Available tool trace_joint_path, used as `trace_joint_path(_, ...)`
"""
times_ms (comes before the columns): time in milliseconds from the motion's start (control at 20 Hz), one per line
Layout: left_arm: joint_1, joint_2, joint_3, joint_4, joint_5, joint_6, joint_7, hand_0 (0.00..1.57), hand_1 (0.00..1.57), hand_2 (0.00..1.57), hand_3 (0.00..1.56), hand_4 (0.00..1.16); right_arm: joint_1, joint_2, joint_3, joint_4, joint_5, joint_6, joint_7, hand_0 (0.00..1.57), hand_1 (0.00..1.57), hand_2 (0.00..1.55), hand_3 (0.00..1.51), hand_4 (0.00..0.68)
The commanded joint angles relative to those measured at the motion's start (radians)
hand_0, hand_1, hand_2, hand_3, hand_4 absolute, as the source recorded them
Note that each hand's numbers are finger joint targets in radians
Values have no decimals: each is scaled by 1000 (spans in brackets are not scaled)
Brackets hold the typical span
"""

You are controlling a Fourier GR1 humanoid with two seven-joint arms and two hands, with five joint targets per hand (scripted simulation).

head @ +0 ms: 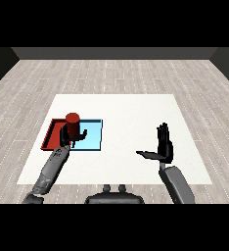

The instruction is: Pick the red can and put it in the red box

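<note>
One red can (73,122) upright, long axis vertical, clasped by left hand (67,136) above red tray (49,138); right hand (164,148) released.

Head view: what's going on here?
The left hand has its fingers curled round the red can, holding it upright about where the red tray meets the light blue tray. Whether the can is set down is unclear. The right hand is open above the white table, holding nothing.

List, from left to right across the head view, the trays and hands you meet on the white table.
Flat red tray → black left hand curled round the upright red cylindrical can → flat light blue tray → black right hand, fingers straight.
</note>
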Motion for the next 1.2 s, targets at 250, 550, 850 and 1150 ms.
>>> trace_joint_path(250, -111, 105, 138, 385, -8, -100, -25, 1571, 1571, 1560, 1483, 1091, 28, -77, -149, 100, -50, 84, -4, 0, 0, 0, 0, 0)
trace_joint_path(550, -325, 48, 178, 771, -63, -78, -71, 1571, 1571, 1564, 1493, 1058, -63, -19, -91, 170, 41, 14, 44, 0, 0, 0, 0, 0)
trace_joint_path(850, -375, 68, 148, 970, -119, -80, 56, 738, 738, 732, 737, 812, -105, 16, -133, 298, 2, 57, -28, 0, 0, 0, 0, 0)
trace_joint_path(1150, -373, 63, 184, 1084, -99, -88, 122, 683, 683, 691, 124, 775, -104, 45, -131, 356, 5, 85, -88, 0, 0, 0, 0, 0)
